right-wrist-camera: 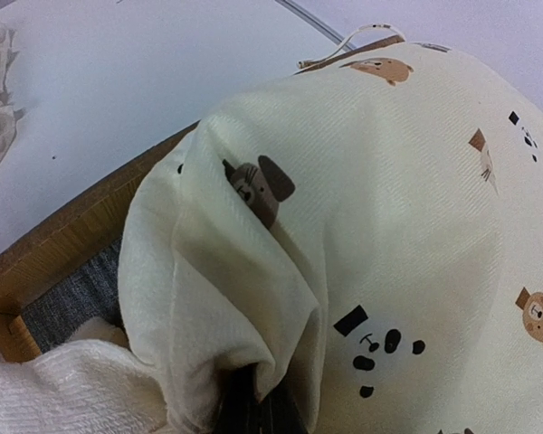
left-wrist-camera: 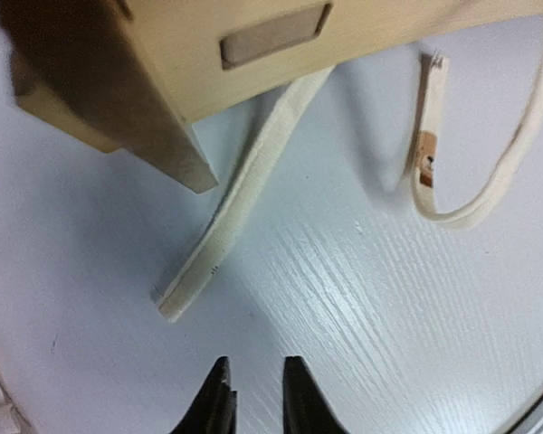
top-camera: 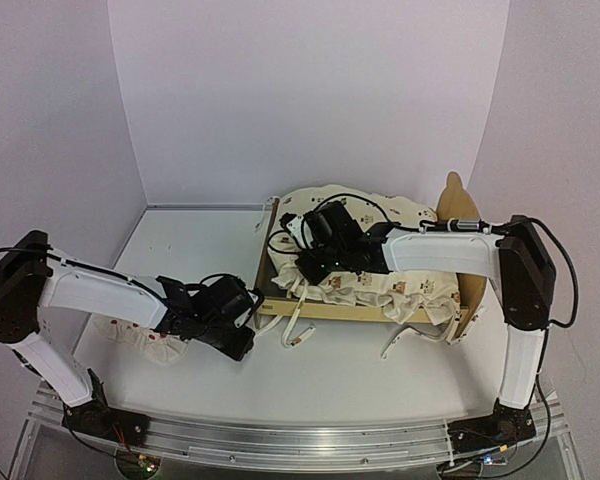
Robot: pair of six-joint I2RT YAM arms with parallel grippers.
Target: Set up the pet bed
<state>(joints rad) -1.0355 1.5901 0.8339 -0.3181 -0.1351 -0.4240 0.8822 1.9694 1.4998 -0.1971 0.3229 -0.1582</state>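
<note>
The pet bed, a pale plywood frame, stands at centre right with its headboard on the right. A cream animal-print quilt lies bunched inside it. My right gripper is over the bed's left end, shut on a fold of the quilt. The cloth drapes over the right gripper and hides most of its fingers. The dark grey base shows beside the wooden rail. My left gripper hovers low by the bed's front left corner. The left gripper is open by a narrow gap, with bare table between its fingertips.
Cream tie straps hang from the bed onto the white table, one looping at the right. A small white red-dotted pillow lies under the left arm. Purple walls close in the back and sides.
</note>
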